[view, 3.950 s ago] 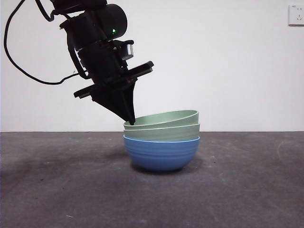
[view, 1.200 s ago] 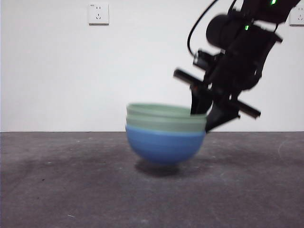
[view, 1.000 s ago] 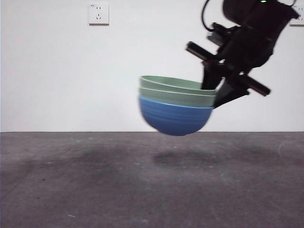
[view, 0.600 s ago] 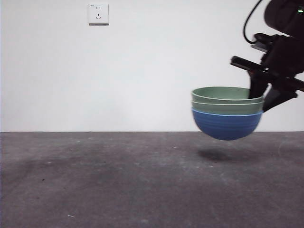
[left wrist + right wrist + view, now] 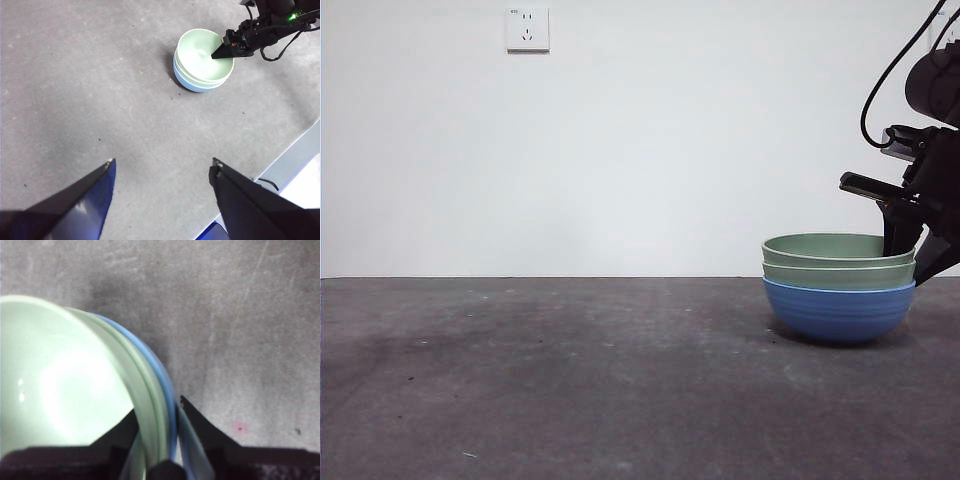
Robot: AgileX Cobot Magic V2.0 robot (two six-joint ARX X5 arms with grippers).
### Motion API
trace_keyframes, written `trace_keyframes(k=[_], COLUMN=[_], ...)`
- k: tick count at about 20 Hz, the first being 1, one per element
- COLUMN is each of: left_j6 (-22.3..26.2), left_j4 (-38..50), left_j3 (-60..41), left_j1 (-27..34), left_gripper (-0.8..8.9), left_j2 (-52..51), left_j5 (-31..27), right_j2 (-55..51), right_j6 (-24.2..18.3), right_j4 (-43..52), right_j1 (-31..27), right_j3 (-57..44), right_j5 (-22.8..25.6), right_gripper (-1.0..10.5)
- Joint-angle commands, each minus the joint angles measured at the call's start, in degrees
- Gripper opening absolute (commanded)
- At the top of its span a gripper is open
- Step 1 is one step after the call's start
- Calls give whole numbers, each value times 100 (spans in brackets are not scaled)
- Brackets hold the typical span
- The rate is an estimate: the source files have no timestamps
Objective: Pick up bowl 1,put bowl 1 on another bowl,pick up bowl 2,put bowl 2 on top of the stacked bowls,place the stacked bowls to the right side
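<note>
The stacked bowls (image 5: 838, 290) rest on the table at the far right of the front view. The blue bowl (image 5: 838, 314) is at the bottom, with two sage-green bowls (image 5: 836, 247) nested in it, only their rims showing. My right gripper (image 5: 905, 250) reaches down onto the stack's right edge. In the right wrist view it (image 5: 157, 407) is shut on the rims, one jaw inside the top green bowl (image 5: 55, 385) and one outside the blue rim (image 5: 161, 371). My left gripper (image 5: 163, 162) hangs open and empty high above the table, far from the stack (image 5: 200, 52).
A dark grey table (image 5: 570, 380) stretches to the left of the stack. On the white wall behind is a socket (image 5: 527, 29). The left wrist view shows the table's edge (image 5: 295, 150) at the lower right.
The stack was lifted off the middle of the table by the right gripper, carried to the right through the air and lowered. It now rests on the table at the right.
</note>
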Motion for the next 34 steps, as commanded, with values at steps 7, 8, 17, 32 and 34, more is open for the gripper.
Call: trace_keyframes(k=[7, 8, 17, 32, 34], left_j6=[66, 66, 72, 378, 378], left_j4=[35, 35, 15, -31, -79], left_j3=[7, 7, 7, 7, 7], left_j1=[-20, -20, -20, -20, -20], left_gripper=[320, 320, 319, 312, 225], left_j2=[0, 4, 85, 90, 90], left_j5=[-11, -11, -9, 11, 11], right_j2=[120, 118, -710, -3884, -4092], right_j6=[-157, -160, -302, -933, -1043], right_j4=[-55, -50, -446, -4358, -4487], right_j1=[0, 0, -7, 562, 581], right_j3=[-2, -2, 55, 52, 52], right_j5=[-68, -68, -186, -63, -63], right_gripper=[262, 262, 262, 186, 24])
